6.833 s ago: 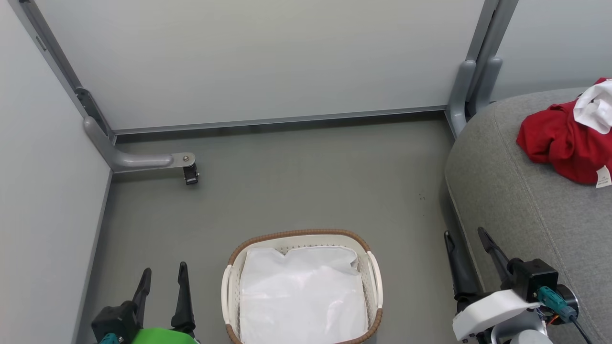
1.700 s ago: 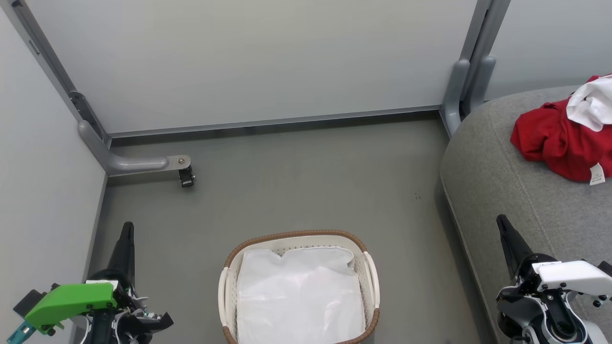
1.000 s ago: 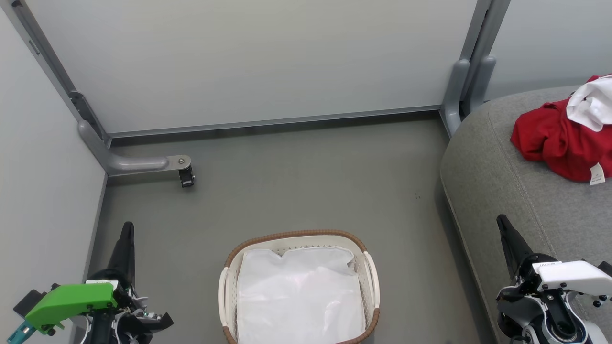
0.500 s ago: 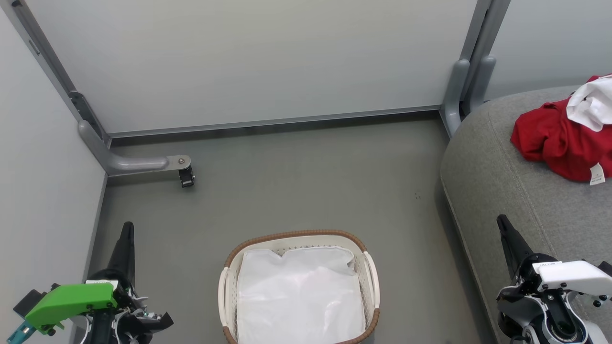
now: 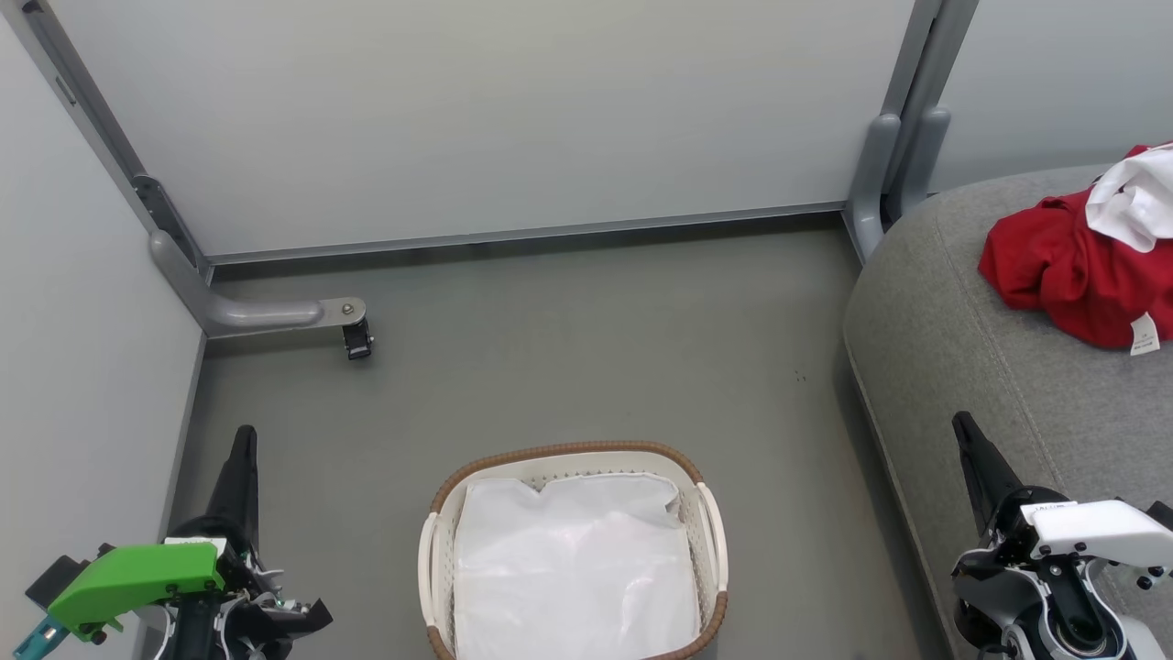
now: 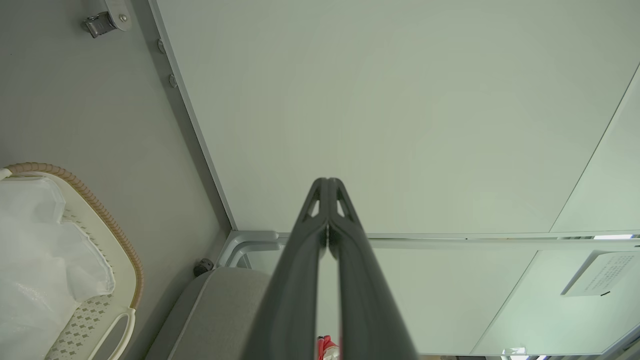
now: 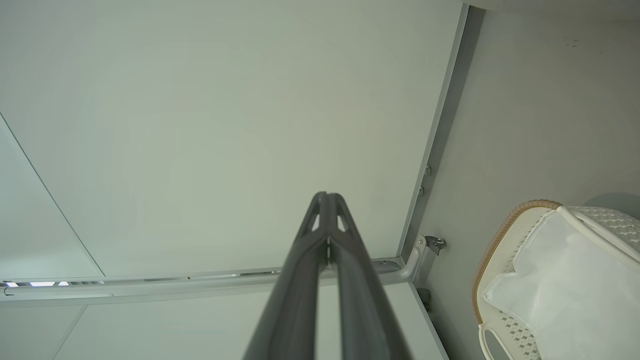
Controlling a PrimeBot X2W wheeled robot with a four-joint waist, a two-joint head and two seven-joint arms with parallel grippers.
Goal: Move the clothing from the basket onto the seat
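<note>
Head view: red clothing (image 5: 1054,275) is lying on grey seat (image 5: 962,367), up beyond the nearer right gripper (image 5: 960,422); it and left gripper (image 5: 245,433) are both sitting clenched, empty.

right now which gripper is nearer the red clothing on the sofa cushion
Right. The right gripper is at the grey sofa cushion's edge, below the red clothing in the head view; the left gripper is left of the laundry basket, by the left wall panel.
</note>
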